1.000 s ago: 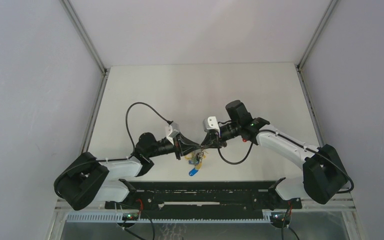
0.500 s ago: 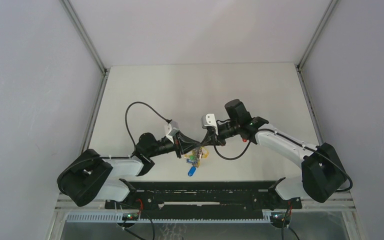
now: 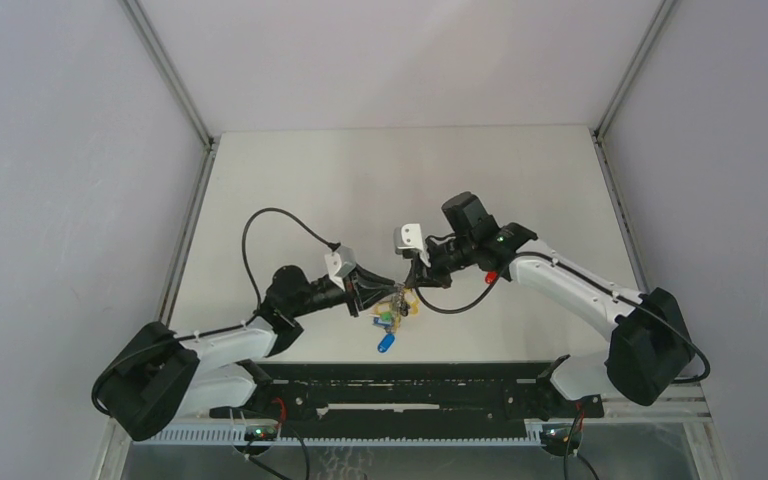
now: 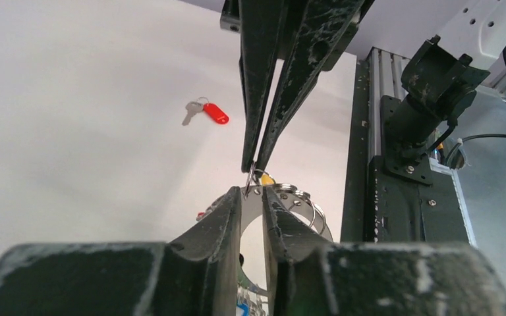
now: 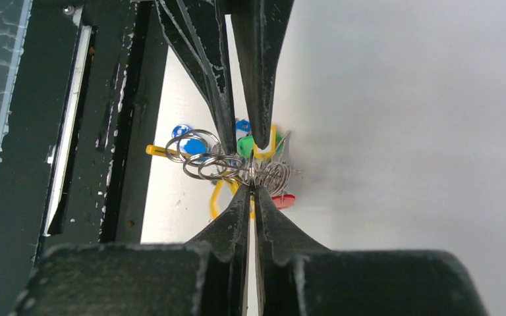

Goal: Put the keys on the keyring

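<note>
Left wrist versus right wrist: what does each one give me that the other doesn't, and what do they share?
Left wrist only: the loose red key lying on the table, well clear of both tools. Right wrist only: the hung bunch in the open, with its blue head, green head and red head around the coiled wire; the left wrist's own fingers hide nearly all of that. Both: the left tool and right tool meeting tip to tip, the right one shut on the keyring, the left one opening to let go of it.
</note>
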Available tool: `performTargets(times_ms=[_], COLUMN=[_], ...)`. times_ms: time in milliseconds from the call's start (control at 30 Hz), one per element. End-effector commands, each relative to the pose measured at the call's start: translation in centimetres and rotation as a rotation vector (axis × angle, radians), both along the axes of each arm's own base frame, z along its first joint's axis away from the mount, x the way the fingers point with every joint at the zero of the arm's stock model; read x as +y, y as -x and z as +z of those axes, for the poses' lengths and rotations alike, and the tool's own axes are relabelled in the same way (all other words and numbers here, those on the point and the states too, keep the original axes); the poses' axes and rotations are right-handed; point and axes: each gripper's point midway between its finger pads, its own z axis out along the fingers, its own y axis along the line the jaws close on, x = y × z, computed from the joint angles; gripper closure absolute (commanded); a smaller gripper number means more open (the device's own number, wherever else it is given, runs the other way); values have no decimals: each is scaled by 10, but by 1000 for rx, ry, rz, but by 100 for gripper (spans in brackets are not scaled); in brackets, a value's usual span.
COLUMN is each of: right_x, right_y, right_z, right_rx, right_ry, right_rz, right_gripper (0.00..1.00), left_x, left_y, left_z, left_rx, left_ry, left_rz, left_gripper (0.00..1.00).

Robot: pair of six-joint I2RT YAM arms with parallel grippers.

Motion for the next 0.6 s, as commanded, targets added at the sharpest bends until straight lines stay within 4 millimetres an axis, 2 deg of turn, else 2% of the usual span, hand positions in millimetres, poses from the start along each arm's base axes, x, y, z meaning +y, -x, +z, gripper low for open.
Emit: performTargets(times_ms=[0,167,367,567], right_x=[2,-3,-6,-7], right_y=[-1,1,-1,-3], right_z=[18,10,13,14], right_rx=[-66,-84,-121,-135], right_ry=[41,162,257,290], right_rz=[17,19,24,24], right_gripper=[100,100,100,100], left_x=[1,1,1,10], left_y=[-4,-4,-4,-9], left_z=[0,4,15,23], left_rx=[-51,-71,-91,-121], left_ry=[-48,-57,-34,1], left_rz=[10,8,6,82], left_gripper=[75,66,63,61])
